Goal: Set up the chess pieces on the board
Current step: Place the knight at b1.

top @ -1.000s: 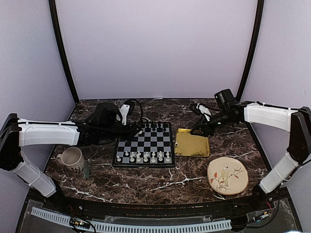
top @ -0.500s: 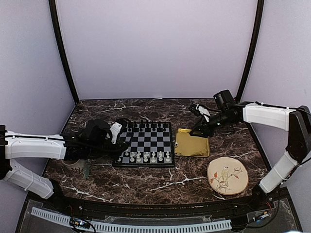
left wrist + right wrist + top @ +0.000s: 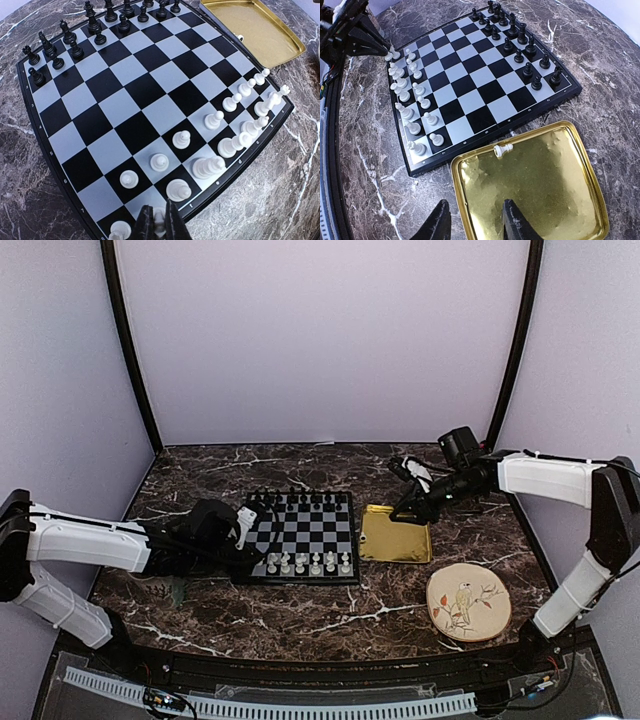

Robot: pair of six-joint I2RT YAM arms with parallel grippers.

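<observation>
Swinging from 10 o'clock to the 7 o'clock corner of the board (image 3: 310,525), the left gripper (image 3: 158,222), clamped on a white piece (image 3: 158,215), nears placement; the right gripper (image 3: 475,210) hovers half-open.

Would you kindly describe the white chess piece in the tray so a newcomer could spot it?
Find the gold tray beside the chessboard. Just inside its rim nearest the board lies one white chess piece. Unlike the white pieces standing on the board, it lies toppled and alone.
</observation>
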